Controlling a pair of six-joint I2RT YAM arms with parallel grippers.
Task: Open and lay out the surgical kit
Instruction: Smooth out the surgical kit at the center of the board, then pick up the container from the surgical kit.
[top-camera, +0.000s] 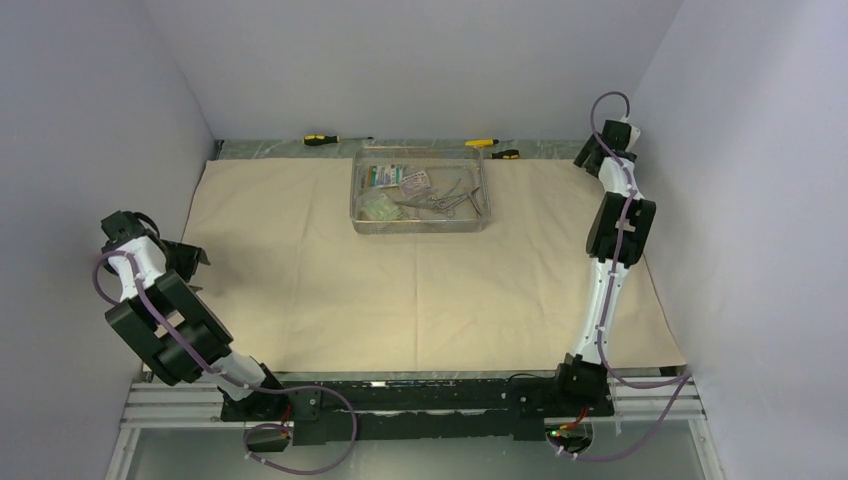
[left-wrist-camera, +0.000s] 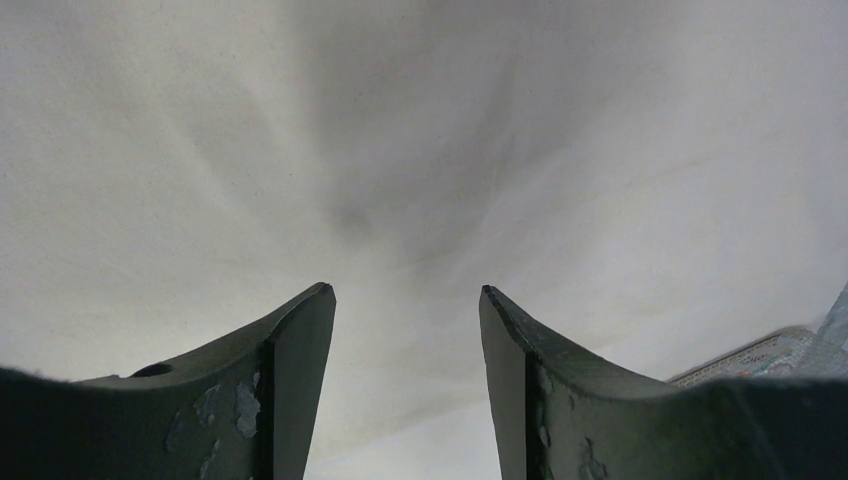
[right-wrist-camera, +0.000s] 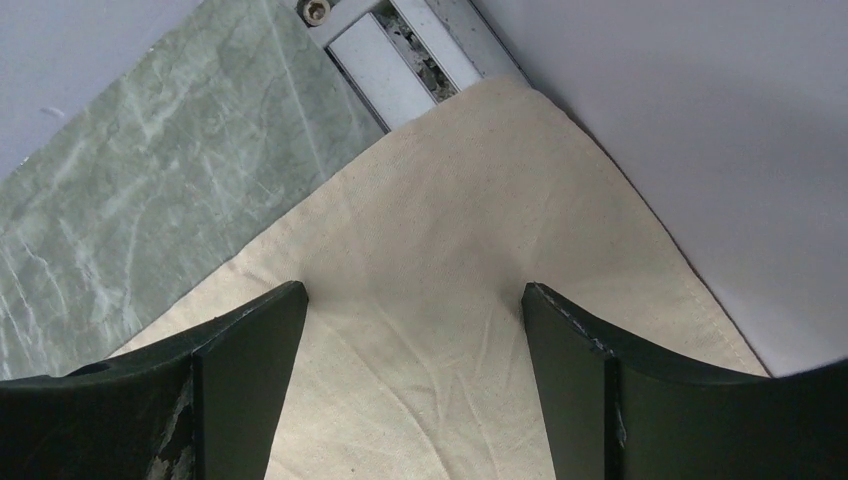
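The beige wrap cloth (top-camera: 400, 295) lies spread flat over the table. On its far middle stands the silver wire-mesh tray (top-camera: 421, 229), holding printed packets (top-camera: 393, 178) and steel clamps and tweezers (top-camera: 445, 199). My left gripper (top-camera: 197, 258) hangs open at the cloth's left edge. In the left wrist view the left gripper (left-wrist-camera: 405, 290) has nothing between its fingers, only a pale, shadowed surface beyond. My right gripper (top-camera: 586, 156) is at the far right corner. In the right wrist view the right gripper (right-wrist-camera: 412, 290) stands open just over the cloth corner (right-wrist-camera: 440, 225), holding nothing.
Yellow-and-black screwdrivers (top-camera: 335, 139) (top-camera: 495, 150) lie on the bare strip behind the cloth. White walls close in left, back and right. Green marbled tabletop (right-wrist-camera: 150, 170) and a metal rail (right-wrist-camera: 400, 50) show past the cloth corner, with the wall (right-wrist-camera: 700, 120) close by.
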